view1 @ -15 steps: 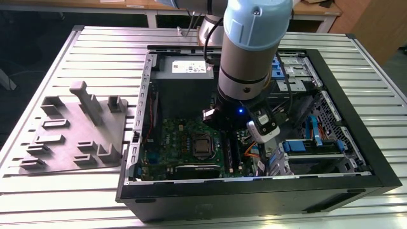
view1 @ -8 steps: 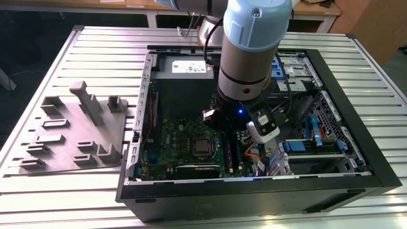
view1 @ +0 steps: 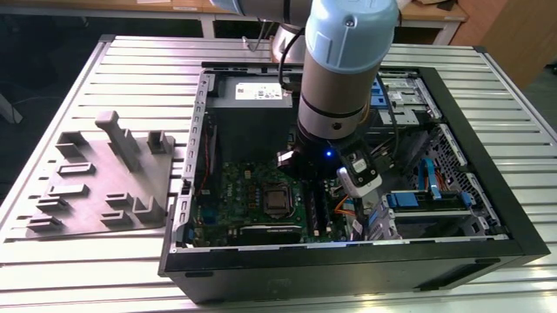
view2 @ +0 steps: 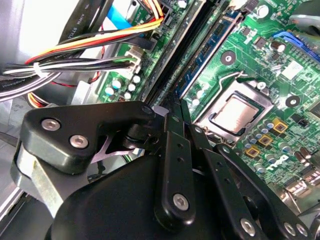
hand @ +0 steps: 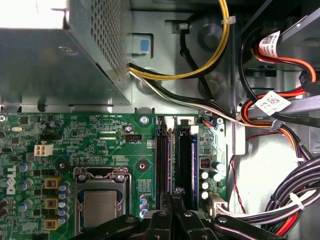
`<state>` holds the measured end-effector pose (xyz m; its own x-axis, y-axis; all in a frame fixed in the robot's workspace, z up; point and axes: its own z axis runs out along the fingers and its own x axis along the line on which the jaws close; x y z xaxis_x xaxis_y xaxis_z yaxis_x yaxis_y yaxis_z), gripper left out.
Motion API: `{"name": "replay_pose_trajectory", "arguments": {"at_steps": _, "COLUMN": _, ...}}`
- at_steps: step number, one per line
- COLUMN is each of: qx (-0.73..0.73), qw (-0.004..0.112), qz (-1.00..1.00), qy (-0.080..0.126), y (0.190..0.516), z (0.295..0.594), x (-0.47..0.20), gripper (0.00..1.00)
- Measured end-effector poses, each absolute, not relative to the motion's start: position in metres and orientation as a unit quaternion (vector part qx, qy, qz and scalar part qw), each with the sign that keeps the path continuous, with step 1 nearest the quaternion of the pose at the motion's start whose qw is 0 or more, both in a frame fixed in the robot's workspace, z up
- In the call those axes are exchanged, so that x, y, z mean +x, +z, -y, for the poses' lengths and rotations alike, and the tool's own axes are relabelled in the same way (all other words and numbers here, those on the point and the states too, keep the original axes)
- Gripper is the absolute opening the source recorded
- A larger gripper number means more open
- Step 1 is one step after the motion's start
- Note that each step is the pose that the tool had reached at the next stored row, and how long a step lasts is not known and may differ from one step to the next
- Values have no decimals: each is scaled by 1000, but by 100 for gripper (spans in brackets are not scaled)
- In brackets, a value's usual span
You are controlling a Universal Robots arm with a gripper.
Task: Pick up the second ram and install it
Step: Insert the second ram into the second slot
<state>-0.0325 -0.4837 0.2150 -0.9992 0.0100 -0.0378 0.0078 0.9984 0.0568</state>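
Inside the open computer case [view1: 348, 257], which lies on the slatted metal table [view1: 78, 261], the arm [view1: 340, 98] reaches straight down over the green motherboard [hand: 100, 140]. The gripper [hand: 176, 194] sits low above the memory slots, which run along the board's edge farthest from the exterior view's left, just beside the processor socket [hand: 97, 205].

In both wrist views its fingers [view2: 172, 150] are drawn together into a narrow point. They are closed on the near end of the second ram [hand: 170, 155]. This thin stick stands on edge in the slot nearest the socket. In the second wrist view its dark blue-green face with small chips runs away from the fingertips along the slot. How deep it sits in the slot cannot be told.

A second slot lies just beside it on the side away from the socket. Past that slot, bundles of coloured cables [hand: 280, 100] cross the case floor.

The grey fixture plate [view1: 96, 189] rests on the table beside the case, towards the exterior view's left, well apart from the gripper.
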Motion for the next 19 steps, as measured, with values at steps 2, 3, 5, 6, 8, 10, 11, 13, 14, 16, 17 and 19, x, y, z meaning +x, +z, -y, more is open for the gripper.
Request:
{"name": "replay_pose_trajectory", "arguments": {"at_steps": 2, "qx": 4, "qw": 19, "qz": -999, "qy": 28, "y": 215, "z": 484, "x": -33, "gripper": 11}}
{"name": "replay_pose_trajectory", "arguments": {"at_steps": 3, "qx": 4, "qw": 19, "qz": -999, "qy": 28, "y": 215, "z": 484, "x": -33, "gripper": 11}}
{"name": "replay_pose_trajectory", "arguments": {"at_steps": 5, "qx": 4, "qw": 19, "qz": -999, "qy": 28, "y": 215, "z": 484, "x": -32, "gripper": 12}}
{"name": "replay_pose_trajectory", "arguments": {"at_steps": 6, "qx": 4, "qw": 19, "qz": -999, "qy": 28, "y": 215, "z": 484, "x": -32, "gripper": 18}}
{"name": "replay_pose_trajectory", "arguments": {"at_steps": 8, "qx": 4, "qw": 19, "qz": -999, "qy": 28, "y": 215, "z": 484, "x": -32, "gripper": 18}}
{"name": "replay_pose_trajectory", "arguments": {"at_steps": 10, "qx": 4, "qw": 19, "qz": -999, "qy": 28, "y": 215, "z": 484, "x": -32, "gripper": 25}}
{"name": "replay_pose_trajectory", "arguments": {"at_steps": 11, "qx": 4, "qw": 19, "qz": -999, "qy": 28, "y": 215, "z": 484, "x": -32, "gripper": 25}}
{"name": "replay_pose_trajectory", "arguments": {"at_steps": 13, "qx": 4, "qw": 19, "qz": -999, "qy": 28, "y": 216, "z": 484, "x": -32, "gripper": 25}}
{"name": "replay_pose_trajectory", "arguments": {"at_steps": 14, "qx": 4, "qw": 19, "qz": -999, "qy": 28, "y": 217, "z": 484, "x": -32, "gripper": 25}}
{"name": "replay_pose_trajectory", "arguments": {"at_steps": 16, "qx": 4, "qw": 19, "qz": -999, "qy": 28, "y": 221, "z": 484, "x": -32, "gripper": 25}}
{"name": "replay_pose_trajectory", "arguments": {"at_steps": 17, "qx": 4, "qw": 19, "qz": -999, "qy": 28, "y": 222, "z": 484, "x": -32, "gripper": 25}}
{"name": "replay_pose_trajectory", "arguments": {"at_steps": 19, "qx": 5, "qw": 19, "qz": -999, "qy": 28, "y": 227, "z": 484, "x": -32, "gripper": 25}}
